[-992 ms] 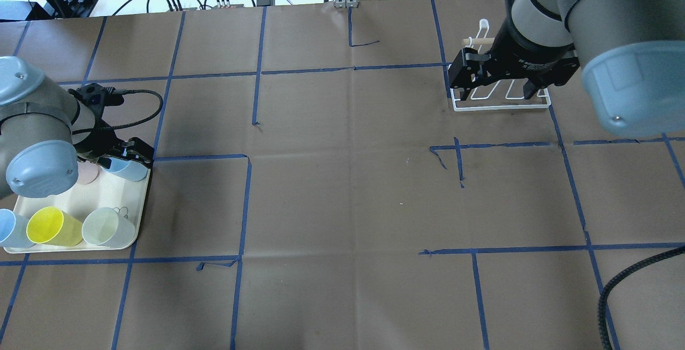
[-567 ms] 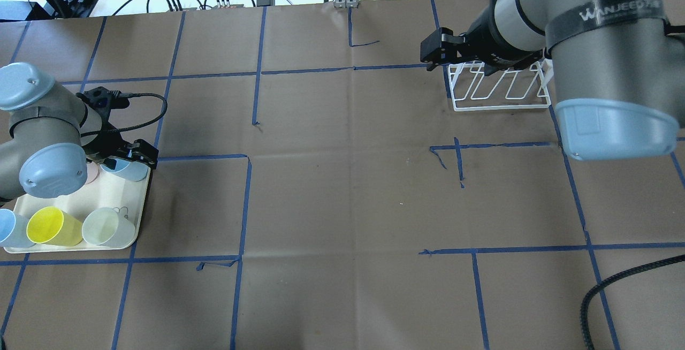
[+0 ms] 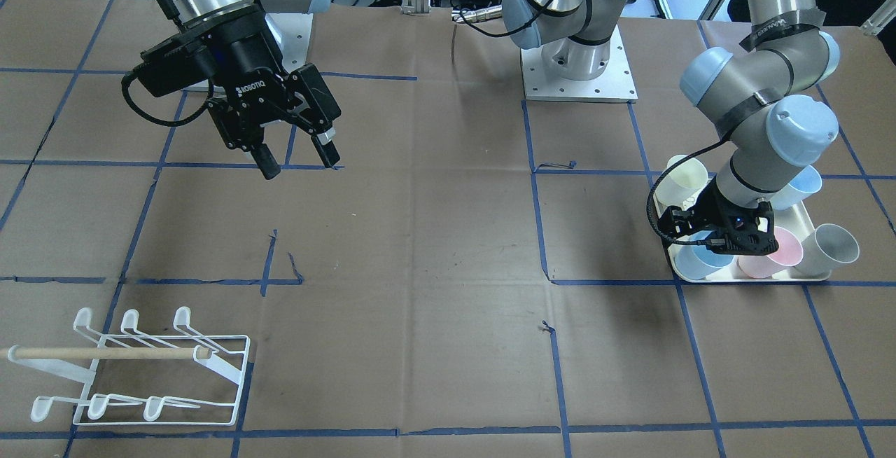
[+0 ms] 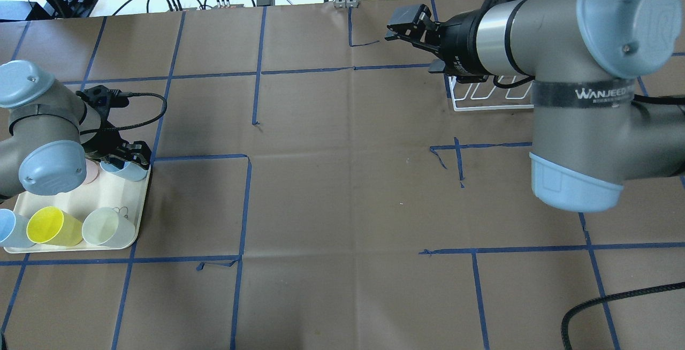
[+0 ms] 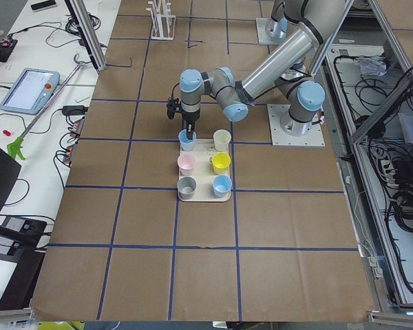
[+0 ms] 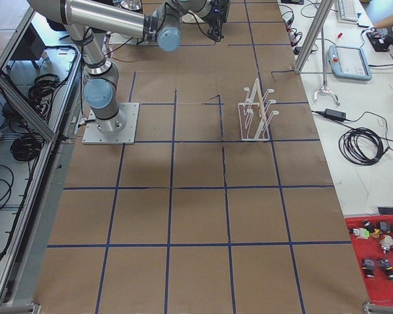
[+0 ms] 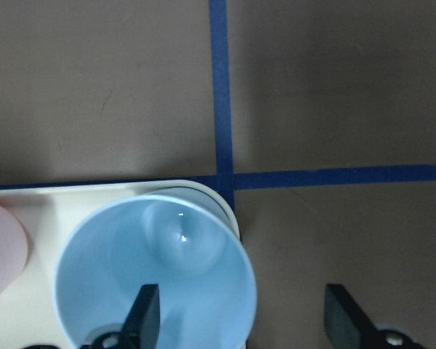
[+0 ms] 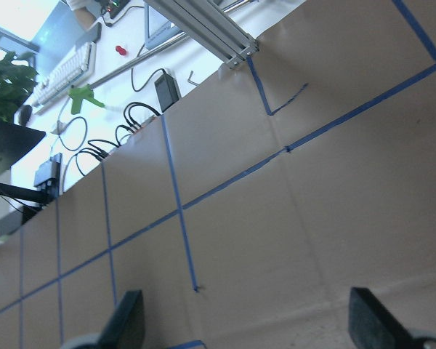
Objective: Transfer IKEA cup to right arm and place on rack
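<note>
At the left edge of the overhead view, mid-height, the cream tray (image 4: 140, 205) holds several cups. The pale blue cup (image 4: 126, 170) stands upright in its upper right corner, just beside a pink cup (image 4: 92, 172).

It looks like thin moulded plastic: probably light, stiff enough to keep its shape but liable to flex under a hard squeeze, and smooth, so it may slip. The wall just below the rim seems the sensible hold, leaving the opposite side free for the hand-over.

The left gripper (image 7: 243, 323) points straight down over that corner from a folded, low wrist. Its jaws stand wide, one finger inside the cup and the other outside past the tray's edge, straddling the wall without pinching it.

Further right, in the upper right of the overhead view, the right arm (image 4: 578, 98) lies nearly level, its wrist hiding part of the rack (image 4: 481, 105). The right gripper (image 3: 299, 165) hangs above the bare table, jaws spread wide and empty, well apart from both rack and cup.
</note>
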`<state>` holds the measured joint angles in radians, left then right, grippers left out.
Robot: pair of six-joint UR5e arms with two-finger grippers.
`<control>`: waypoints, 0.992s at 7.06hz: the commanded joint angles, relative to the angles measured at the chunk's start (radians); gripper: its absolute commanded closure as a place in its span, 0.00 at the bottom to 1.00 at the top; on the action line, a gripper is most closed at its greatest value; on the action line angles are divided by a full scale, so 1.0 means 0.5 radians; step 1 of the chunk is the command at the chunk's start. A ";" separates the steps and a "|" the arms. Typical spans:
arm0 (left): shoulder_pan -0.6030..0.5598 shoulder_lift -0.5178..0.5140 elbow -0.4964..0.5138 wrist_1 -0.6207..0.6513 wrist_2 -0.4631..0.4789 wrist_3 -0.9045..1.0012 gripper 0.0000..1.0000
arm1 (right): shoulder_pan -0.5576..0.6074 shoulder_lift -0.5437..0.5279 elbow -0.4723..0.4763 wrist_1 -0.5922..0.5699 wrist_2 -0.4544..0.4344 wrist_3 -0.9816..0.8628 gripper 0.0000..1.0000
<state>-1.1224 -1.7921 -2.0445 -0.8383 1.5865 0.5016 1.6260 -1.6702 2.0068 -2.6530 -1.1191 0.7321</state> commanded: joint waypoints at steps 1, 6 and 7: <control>0.014 0.004 0.009 -0.005 0.002 0.009 1.00 | 0.006 0.002 0.167 -0.539 0.084 0.613 0.00; -0.044 0.181 0.397 -0.618 -0.016 -0.024 1.00 | 0.009 0.027 0.612 -1.437 0.042 1.190 0.00; -0.129 0.233 0.599 -0.892 -0.016 -0.046 1.00 | 0.009 0.012 0.625 -1.459 0.041 1.187 0.00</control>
<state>-1.1503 -1.7063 -1.8543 -1.1234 1.5791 0.4876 1.6301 -1.6608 2.3002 -3.3611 -1.0917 1.3257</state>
